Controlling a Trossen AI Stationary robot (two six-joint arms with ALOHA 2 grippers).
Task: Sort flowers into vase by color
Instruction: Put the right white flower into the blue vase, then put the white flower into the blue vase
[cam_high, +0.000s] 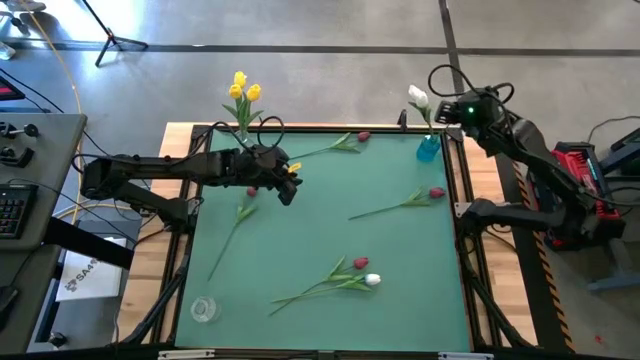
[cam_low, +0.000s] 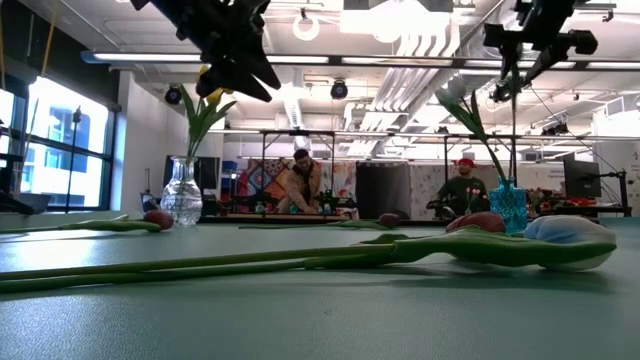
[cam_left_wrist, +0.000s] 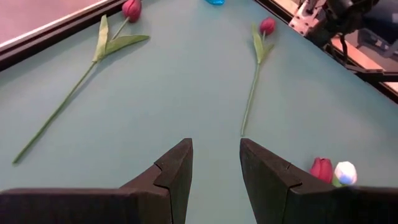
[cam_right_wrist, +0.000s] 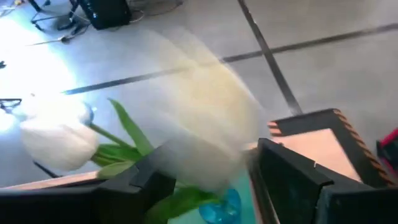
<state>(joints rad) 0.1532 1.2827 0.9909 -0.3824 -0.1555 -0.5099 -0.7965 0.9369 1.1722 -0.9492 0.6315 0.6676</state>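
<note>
The blue vase (cam_high: 428, 148) at the table's far right holds white tulips (cam_high: 418, 97). My right gripper (cam_right_wrist: 210, 149) hangs open just above them, with a blurred white head (cam_right_wrist: 205, 118) between its fingers and a second head (cam_right_wrist: 59, 140) to one side. A clear vase (cam_high: 243, 128) at the far left holds yellow tulips (cam_high: 243, 88). Red tulips (cam_high: 437, 193) (cam_high: 362, 136) (cam_high: 361, 263) and one white tulip (cam_high: 372, 280) lie flat on the green table (cam_high: 330, 230). My left gripper (cam_left_wrist: 216, 146) hovers open over the table's left half with nothing between its fingers. My right gripper has the blurred white tulip head (cam_right_wrist: 205, 118) between its spread fingers in the wrist view. I cannot tell whether either finger touches it.
Another red tulip (cam_high: 252, 190) lies just under my left arm, its stem running toward the near left. A small clear glass (cam_high: 203, 308) stands at the near left corner. A raised dark rim (cam_high: 320, 127) edges the table. People sit in the room beyond (cam_low: 300, 180).
</note>
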